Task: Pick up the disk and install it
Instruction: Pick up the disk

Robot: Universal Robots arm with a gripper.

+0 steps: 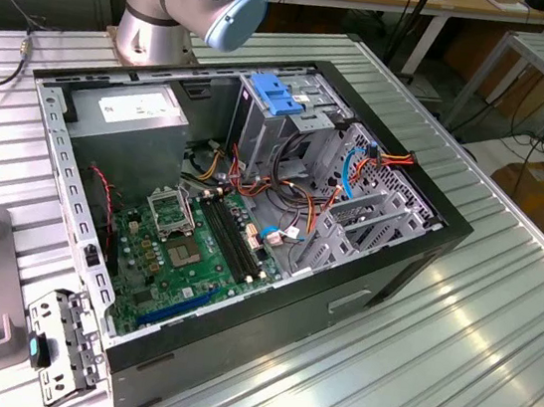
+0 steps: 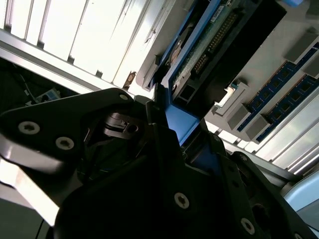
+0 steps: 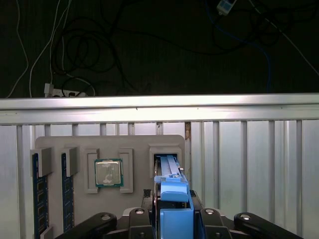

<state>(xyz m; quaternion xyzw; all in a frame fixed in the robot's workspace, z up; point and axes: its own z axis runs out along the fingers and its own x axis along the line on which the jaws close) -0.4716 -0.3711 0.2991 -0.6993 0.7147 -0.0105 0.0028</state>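
Caught the disk [image 3: 168,167] standing on edge in a narrow slot [image 3: 152,159] of the grey holder tray [image 3: 134,144], close by one long edge of the ribbed bench [image 3: 249,164], with a processor chip [image 3: 108,173] in the neighbouring pocket. Saw the gripper [image 3: 174,204] set narrow on the blue end of the disk in both wrist views, with the jaws pressed to either side, so judged it clamped on rather than merely flanking. Took the step in hand for the lift out of the slot, with the lower part of the disk down between the slot walls. Judged a straight pull along those walls best, slow and without twist, to avoid binding the disk's blue plastic or dragging the tray up too. Thought it wise to keep the squeeze on the plastic and off the bare circuit board [image 2: 197,52] and connector pins [image 2: 217,35] seen in the second wrist view. Noted in the exterior view the open computer case [image 1: 384,268] mid-bench, with its drive cage [image 1: 308,118] at the end nearest the arm's base [image 1: 154,32], a blue plastic handle piece [image 1: 274,95] on top and loose cables [image 1: 284,190] just beside; counted the install as not yet begun.
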